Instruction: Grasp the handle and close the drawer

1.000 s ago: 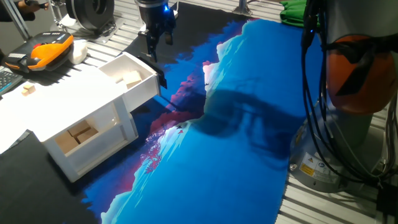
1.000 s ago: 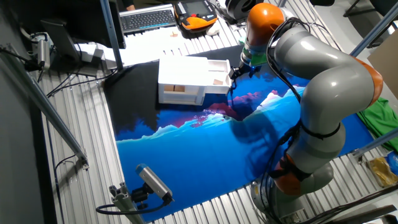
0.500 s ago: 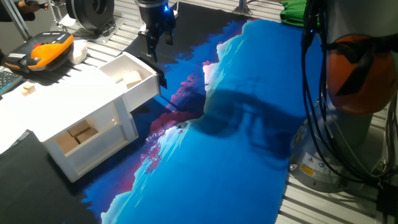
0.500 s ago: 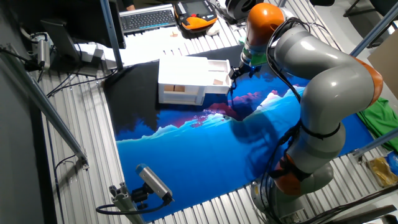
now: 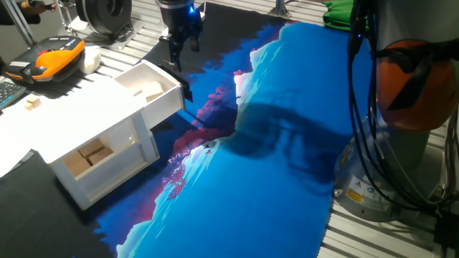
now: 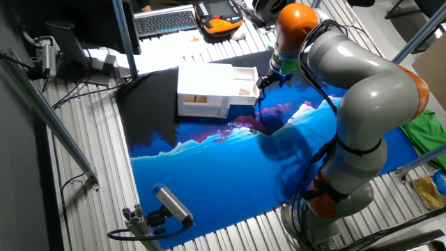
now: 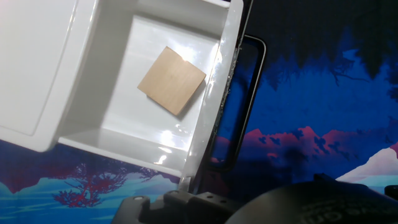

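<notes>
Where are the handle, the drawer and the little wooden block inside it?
handle (image 7: 245, 102): hand view, on the long black bar.
drawer (image 7: 124, 93): hand view, on its bare white floor.
wooden block (image 7: 172, 80): hand view, on the middle of its flat top.

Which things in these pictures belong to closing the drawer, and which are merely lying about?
Belong to the job:
- slim black bar handle
- shallow white open drawer
- black two-finger pincer

Lying about:
- flat square wooden block in the drawer
- orange and black handheld pendant
- black keyboard
- green cloth
</notes>
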Controlling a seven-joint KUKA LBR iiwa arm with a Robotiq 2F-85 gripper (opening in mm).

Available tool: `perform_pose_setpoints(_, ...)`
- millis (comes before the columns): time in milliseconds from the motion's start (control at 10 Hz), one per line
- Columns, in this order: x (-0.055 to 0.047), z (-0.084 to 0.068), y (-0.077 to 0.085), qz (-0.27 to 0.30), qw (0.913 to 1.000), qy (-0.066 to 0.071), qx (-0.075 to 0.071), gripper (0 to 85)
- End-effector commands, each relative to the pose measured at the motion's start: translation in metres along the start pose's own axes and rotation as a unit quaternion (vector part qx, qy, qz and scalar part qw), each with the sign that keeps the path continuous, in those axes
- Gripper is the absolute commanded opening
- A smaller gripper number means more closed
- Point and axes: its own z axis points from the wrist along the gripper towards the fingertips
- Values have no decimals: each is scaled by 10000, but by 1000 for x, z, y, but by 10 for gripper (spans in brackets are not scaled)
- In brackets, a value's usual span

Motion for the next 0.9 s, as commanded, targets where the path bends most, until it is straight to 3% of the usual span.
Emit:
perform_pose_setpoints(0, -1, -1, 0, -20, 9997, 150, 188, 0)
perform_pose_setpoints(800, -1, -3, 1, -13, 9996, 173, 203, 0)
